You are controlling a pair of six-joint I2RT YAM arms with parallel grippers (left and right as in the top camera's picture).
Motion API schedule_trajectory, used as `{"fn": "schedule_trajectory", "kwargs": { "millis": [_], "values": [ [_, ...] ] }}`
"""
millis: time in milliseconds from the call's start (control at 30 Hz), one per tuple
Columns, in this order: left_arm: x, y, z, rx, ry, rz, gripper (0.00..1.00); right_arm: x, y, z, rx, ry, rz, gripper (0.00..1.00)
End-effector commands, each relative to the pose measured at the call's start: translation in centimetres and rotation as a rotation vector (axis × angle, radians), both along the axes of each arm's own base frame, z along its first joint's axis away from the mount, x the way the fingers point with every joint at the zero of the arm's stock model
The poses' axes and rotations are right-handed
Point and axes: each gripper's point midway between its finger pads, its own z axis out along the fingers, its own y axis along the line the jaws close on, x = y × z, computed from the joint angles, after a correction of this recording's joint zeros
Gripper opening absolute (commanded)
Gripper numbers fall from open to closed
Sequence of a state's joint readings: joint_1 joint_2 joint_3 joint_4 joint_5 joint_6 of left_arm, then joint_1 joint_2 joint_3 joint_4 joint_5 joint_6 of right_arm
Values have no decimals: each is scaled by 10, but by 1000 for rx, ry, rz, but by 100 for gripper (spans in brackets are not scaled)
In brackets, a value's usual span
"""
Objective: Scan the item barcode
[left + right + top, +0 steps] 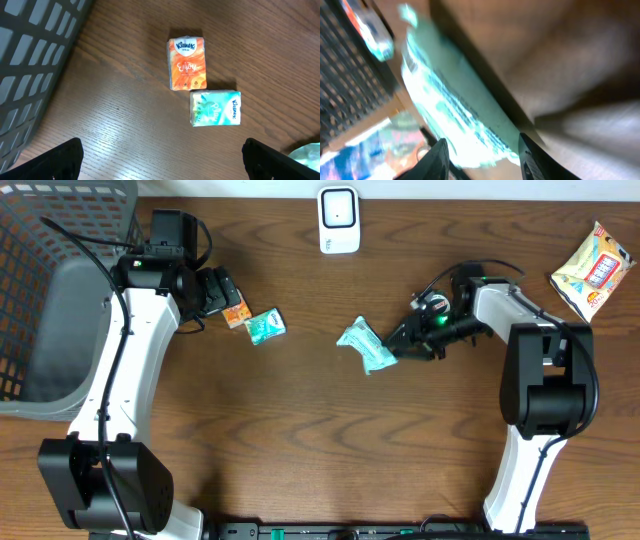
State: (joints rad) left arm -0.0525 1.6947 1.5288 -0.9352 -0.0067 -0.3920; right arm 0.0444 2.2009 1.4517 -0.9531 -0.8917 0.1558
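Two fingers of the right gripper (pixel 399 346) stand partly apart, not shut and not wide. The near end of the green packet (pixel 366 346) sits in the gap between them. The right wrist view is blurry, so I cannot tell if the fingers (pixel 439 159) press on the packet or only sit beside it. The packet lies on the table (pixel 300 450), at 9 o'clock from the gripper. I think the step is the pick-up, because the item must be grabbed before the scanner can read it. Next, the fingers need to close on the packet, lift it and carry it toward 11 o'clock. There the white scanner (pixel 338 220) stands at the far edge of the table. The barcode side must face the scanner, and I cannot see where the barcode is. The left gripper (pixel 215 290) is spread very wide and holds nothing. It hangs over an orange tissue pack (pixel 186 62) and a teal tissue pack (pixel 215 107), which lie just beside each other. The grey basket (pixel 50 300) is at 9 o'clock on the table and a snack bag (pixel 595 270) is at 2 o'clock.
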Motion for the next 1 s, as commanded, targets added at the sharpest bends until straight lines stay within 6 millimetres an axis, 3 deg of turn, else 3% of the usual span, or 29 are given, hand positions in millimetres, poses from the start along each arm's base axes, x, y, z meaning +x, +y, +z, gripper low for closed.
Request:
{"fn": "schedule_trajectory", "kwargs": {
  "millis": [0, 133, 233, 400, 533, 667, 767, 967],
  "values": [
    [1, 4, 0, 14, 3, 3, 100, -17, 11, 3, 9, -37, 124, 36],
    [1, 4, 0, 15, 3, 2, 100, -28, 5, -5, -74, 6, 157, 21],
    [1, 4, 0, 14, 3, 3, 100, -31, -2, -3, -112, 44, 142, 21],
    [1, 4, 0, 14, 3, 3, 100, -36, -12, 16, -160, 31, 146, 22],
    [1, 4, 0, 14, 3, 3, 100, -42, -6, 39, -187, -28, 185, 20],
    [1, 4, 0, 14, 3, 3, 100, -39, 11, 64, -191, -152, 227, 7],
    [1, 4, 0, 14, 3, 3, 100, -32, 35, 76, -179, -269, 269, 3],
    [1, 4, 0, 14, 3, 3, 100, -33, 85, 71, -205, -350, 323, 1]
  ]
}}
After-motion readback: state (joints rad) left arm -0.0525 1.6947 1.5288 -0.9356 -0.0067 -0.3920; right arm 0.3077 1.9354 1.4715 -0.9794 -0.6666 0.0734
